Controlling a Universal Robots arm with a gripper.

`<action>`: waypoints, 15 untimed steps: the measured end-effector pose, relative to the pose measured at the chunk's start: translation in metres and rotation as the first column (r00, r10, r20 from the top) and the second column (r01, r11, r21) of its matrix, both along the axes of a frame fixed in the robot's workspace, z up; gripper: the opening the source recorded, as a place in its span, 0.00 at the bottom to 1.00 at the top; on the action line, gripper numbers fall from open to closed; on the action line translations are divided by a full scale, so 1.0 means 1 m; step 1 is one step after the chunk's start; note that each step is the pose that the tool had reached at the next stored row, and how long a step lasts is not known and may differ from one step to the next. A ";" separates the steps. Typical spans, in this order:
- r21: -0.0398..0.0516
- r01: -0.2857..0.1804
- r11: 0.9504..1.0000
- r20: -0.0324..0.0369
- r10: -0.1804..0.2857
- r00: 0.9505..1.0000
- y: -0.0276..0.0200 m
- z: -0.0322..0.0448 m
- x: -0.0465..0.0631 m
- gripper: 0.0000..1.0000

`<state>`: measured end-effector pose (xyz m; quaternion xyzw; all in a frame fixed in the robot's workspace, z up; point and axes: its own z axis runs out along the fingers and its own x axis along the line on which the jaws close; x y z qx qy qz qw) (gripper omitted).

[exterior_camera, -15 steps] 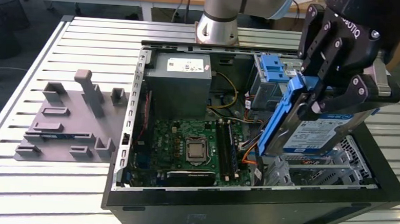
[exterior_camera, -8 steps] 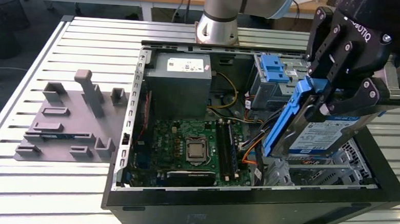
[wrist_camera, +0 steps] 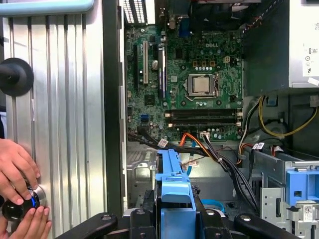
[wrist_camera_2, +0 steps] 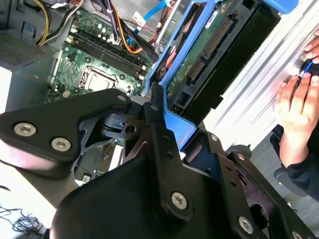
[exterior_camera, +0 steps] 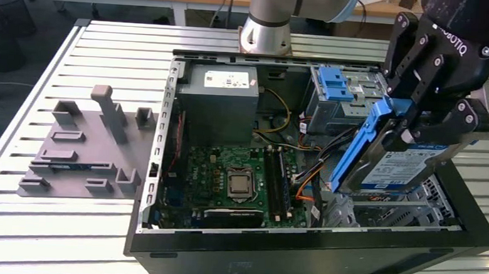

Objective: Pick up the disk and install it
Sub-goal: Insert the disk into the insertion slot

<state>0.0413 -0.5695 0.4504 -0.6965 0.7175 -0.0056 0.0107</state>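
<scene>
disk [exterior_camera: 406, 167]: silver, white label with blue band, blue rails
gripper [exterior_camera: 417, 130]: black
motherboard [exterior_camera: 234, 174]: green
power supply [exterior_camera: 221, 101]: grey, white sticker
table [exterior_camera: 106, 48]: pale silver, ribbed stripes
computer case [exterior_camera: 305, 256]: black
fixture plate [exterior_camera: 85, 150]: plain grey
drive-bay latch [exterior_camera: 335, 85]: blue

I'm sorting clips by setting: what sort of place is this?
Probably a robotics lab workbench: an open computer case on a slotted metal table, a grey fixture plate beside it, the gripper holding the disk.

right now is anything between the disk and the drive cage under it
Nothing visible lies between the blue-railed silver metal disk and the grey metal cage below it; orange and black cables run close beside its lower end.
</scene>
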 end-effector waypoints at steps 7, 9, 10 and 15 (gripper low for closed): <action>0.000 0.000 1.000 0.000 0.000 1.000 -0.0003 -0.0019 0.011 0.36; 0.000 0.000 1.000 0.000 0.000 1.000 -0.0003 -0.0024 0.014 0.36; 0.000 0.000 1.000 0.000 0.000 1.000 -0.0003 -0.0027 0.015 0.36; 0.000 0.000 1.000 0.000 0.000 1.000 -0.0003 -0.0041 0.021 0.36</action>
